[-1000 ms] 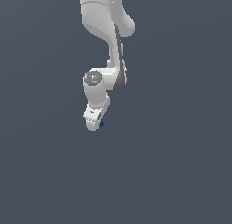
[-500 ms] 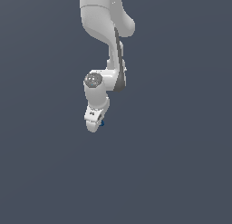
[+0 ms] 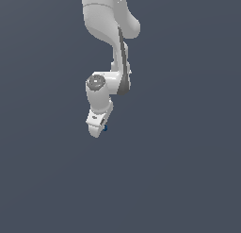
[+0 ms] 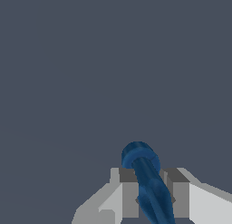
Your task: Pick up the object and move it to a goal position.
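1. Arm [image 3: 106,20]: smooth glossy white shell with rounded joints, a dark grey seam down one link and a grey disc cap on the wrist joint.
2. Gripper [image 3: 98,131]: boxy white body. The wrist view shows two flat-faced fingers [image 4: 129,191] with grey inner pads and darker grey tops.
3. Object [image 4: 147,182]: dark blue and glossy, an elongated stem ending in a rounded, ring-like knob that sticks out past the fingertips.
4. Jaws: narrow, closed on the object, one pad pressing each side of the stem.
5. In the exterior view the object [image 3: 105,128] shows only as a tiny blue speck at the gripper's tip, on the exterior view's right of it.
6. Surroundings: uniform flat slate-grey everywhere, no texture, with no visible edge between floor and wall.
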